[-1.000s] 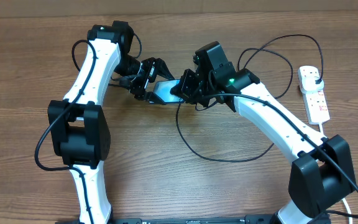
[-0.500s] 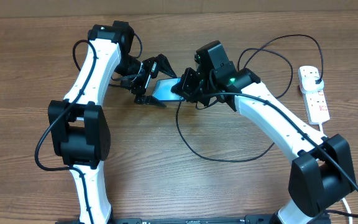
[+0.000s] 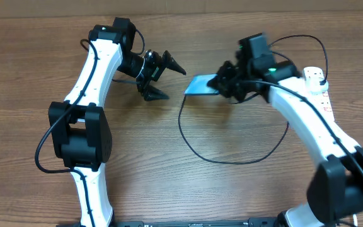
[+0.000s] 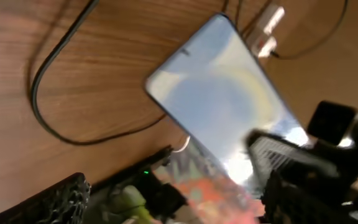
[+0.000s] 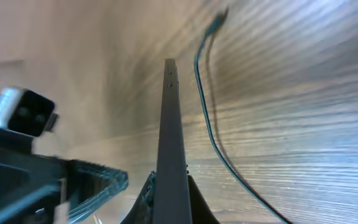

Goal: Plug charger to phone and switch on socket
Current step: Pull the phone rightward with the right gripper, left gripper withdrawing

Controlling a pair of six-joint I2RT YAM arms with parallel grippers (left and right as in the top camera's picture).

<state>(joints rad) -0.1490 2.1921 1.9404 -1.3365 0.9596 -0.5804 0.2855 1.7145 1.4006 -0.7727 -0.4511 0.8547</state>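
Observation:
My right gripper point(image 3: 222, 83) is shut on the phone point(image 3: 200, 85) and holds it tilted above the table. In the right wrist view the phone point(image 5: 169, 124) stands edge-on between the fingers point(image 5: 169, 202). The charger point(image 3: 232, 161) loops over the table below the phone; its tip point(image 5: 219, 17) lies past the phone's far end, apart from it. Its plug sits in the socket point(image 3: 320, 101) at the right edge. My left gripper point(image 3: 164, 79) is open and empty, left of the phone. The left wrist view shows the blurred phone screen point(image 4: 222, 106) beyond the open fingers point(image 4: 179, 208).
The socket's thick white cord point(image 3: 358, 208) runs down the right side past the right arm's base. The charger cable point(image 4: 42, 106) curves over the wood in the left wrist view. The table's back edge point(image 3: 181, 7) is near both arms.
My left gripper has let go of the phone and drawn back, open. My right gripper has carried the phone to the right, toward the socket.

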